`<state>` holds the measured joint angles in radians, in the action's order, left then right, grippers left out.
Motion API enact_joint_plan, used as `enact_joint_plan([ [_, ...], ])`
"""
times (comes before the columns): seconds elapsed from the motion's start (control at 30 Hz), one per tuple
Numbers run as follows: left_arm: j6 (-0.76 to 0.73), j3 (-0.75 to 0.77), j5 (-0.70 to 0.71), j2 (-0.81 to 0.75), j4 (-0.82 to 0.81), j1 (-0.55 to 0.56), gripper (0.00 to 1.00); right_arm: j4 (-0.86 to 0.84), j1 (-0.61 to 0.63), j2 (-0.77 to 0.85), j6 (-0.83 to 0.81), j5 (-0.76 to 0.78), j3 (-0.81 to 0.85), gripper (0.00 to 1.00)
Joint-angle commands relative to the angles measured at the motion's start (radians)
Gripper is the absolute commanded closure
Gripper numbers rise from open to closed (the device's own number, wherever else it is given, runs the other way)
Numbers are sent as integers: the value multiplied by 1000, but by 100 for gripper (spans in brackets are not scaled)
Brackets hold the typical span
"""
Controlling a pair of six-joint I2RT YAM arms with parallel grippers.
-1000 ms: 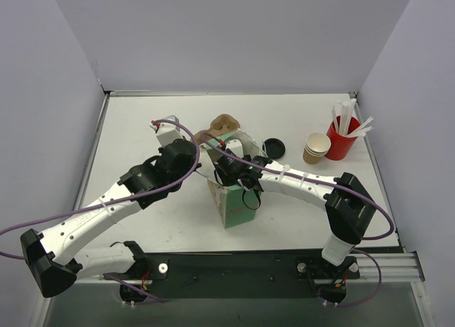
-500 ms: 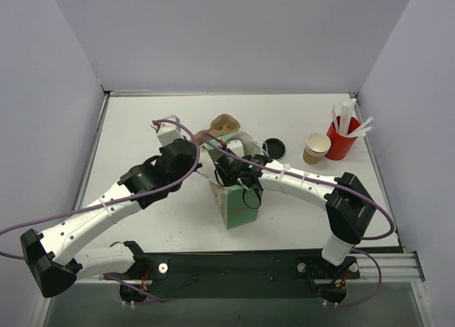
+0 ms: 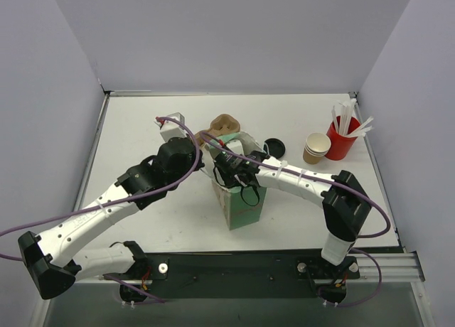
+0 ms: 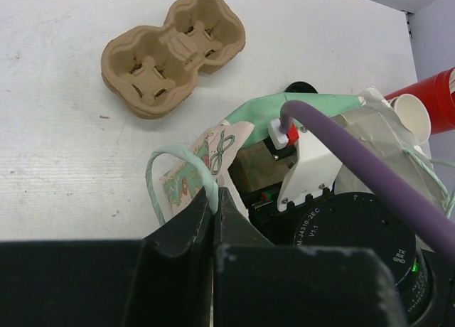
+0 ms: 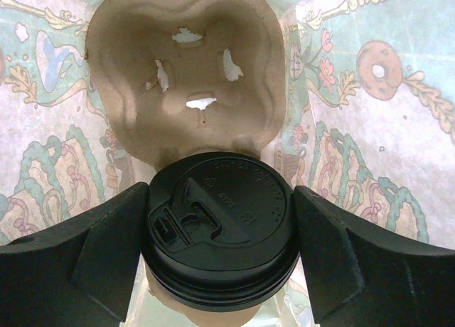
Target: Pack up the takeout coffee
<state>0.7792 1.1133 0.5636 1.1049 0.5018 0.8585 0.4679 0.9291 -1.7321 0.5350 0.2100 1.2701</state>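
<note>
Bench obs., top + both wrist cams.

- Takeout coffee (image 5: 219, 220), black-lidded, is being released by R gripper (image 5: 222, 252); one finger (image 5: 85, 259) is at each side of the lid rim.
- Cup is inside the gift bag (image 3: 242, 207), w/ R wrist reaching down through the bag mouth at table (image 3: 142, 128) centre.
- Pulp carrier (image 5: 185, 71) is being seen at the bag bottom, just beyond the cup. Whether the cup is seated in it cannot be told.
- L gripper (image 4: 215, 199) is being held closed on the bag's teal handle. Its fingers are together w/ the teal handle loop pinched between them, beside the printed paper.
- Second carrier (image 3: 224, 125) is lying on the table behind the bag.
- Loose black lid (image 3: 274, 146) is lying to the bag's right.
- Stacked brown cups (image 3: 316, 148) are standing far right, touching or just beside the red cup (image 3: 341, 141) of white sticks.
</note>
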Motion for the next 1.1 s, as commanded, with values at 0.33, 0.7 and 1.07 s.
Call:
enact_joint_plan([
  [0.33, -89, 121, -195, 26, 44, -61, 100, 225, -32, -67, -29, 43, -11, 27],
  [0.7, -104, 292, -252, 167, 227, -87, 100, 224, -33, -63, -27, 54, -15, 22],
  [1.07, -124, 290, -327, 185, 271, -110, 100, 210, -47, -26, -40, 16, -26, 19],
])
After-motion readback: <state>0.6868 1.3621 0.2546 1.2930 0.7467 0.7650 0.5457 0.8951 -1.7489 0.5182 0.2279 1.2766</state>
